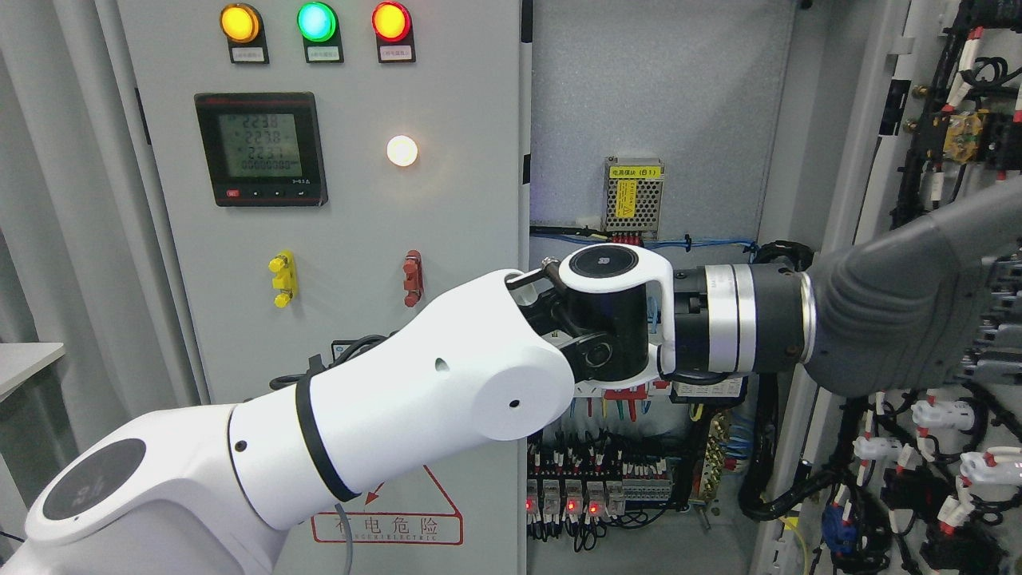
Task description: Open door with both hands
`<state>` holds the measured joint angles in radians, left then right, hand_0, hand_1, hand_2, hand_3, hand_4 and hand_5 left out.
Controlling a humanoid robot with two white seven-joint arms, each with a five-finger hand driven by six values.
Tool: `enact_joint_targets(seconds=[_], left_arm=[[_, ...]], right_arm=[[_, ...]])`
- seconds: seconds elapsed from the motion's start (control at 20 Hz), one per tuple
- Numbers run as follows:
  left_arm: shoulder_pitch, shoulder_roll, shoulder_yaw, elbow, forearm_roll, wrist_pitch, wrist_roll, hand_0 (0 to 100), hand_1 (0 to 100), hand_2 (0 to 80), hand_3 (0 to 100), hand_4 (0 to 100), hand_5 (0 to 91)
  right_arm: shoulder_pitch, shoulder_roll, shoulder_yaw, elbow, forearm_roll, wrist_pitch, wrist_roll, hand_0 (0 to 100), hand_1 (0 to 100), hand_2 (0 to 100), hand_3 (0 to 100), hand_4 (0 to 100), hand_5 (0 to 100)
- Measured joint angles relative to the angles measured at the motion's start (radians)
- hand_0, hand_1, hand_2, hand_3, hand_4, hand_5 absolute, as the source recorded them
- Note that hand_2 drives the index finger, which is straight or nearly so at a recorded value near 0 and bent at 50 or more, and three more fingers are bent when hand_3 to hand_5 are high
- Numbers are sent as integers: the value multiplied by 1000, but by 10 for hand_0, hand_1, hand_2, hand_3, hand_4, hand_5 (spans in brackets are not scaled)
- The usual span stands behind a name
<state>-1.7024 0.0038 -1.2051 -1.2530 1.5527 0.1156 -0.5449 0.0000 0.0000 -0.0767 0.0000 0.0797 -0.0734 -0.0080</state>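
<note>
My left arm, white, comes in from the lower left and reaches across to the right. Its grey-covered hand lies against the right door, which stands swung open with its wired inner face showing. How the hand holds the door is hidden. The left door is closed. It carries four lit lamps and a digital meter. Between the doors the cabinet interior is exposed. My right arm does not show.
Inside the cabinet are a small power supply, blue wires and rows of breakers with red lights. A yellow handle and a red one sit on the left door. A grey curtain and a table corner are at far left.
</note>
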Motion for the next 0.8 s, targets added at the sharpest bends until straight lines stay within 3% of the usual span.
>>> enact_joint_targets(seconds=[0.4,0.8], left_arm=[[4,26,3,-30,-12,-5,4,290,0,28,28,34,0],[74,129,18,-99,-124,2,51,290,0,28,28,33,0]], right_arm=[[0,0,0,0,1,0,0,219,0,0,0,0,0],[0,0,0,0,0,0,0,219,0,0,0,0,0]])
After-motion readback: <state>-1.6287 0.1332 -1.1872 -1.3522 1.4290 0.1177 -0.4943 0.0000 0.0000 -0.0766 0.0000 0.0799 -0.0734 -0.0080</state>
